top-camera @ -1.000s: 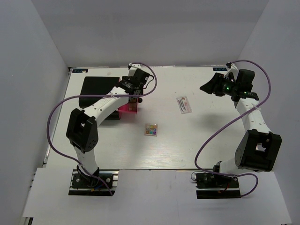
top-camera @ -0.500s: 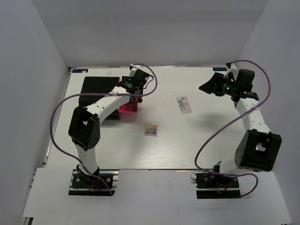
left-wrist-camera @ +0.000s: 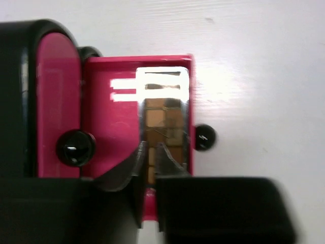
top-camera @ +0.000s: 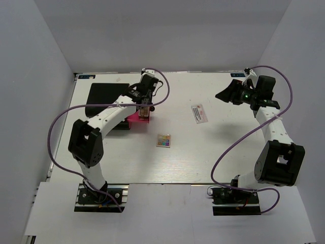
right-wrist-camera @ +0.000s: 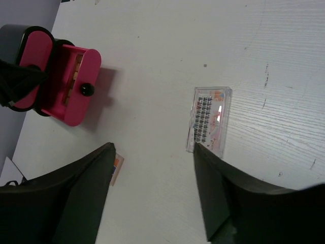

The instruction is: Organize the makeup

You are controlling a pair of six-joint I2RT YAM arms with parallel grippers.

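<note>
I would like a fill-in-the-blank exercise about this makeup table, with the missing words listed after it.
1. The brown eyeshadow palette lies inside a drawer whose colour is ____.
2. The white packet lies nearer the ____ arm.
3. The right gripper has its fingers ____.
4. The multicoloured square palette lies on the ____, not in the drawer.

Missing words: pink; right; open; table
</note>
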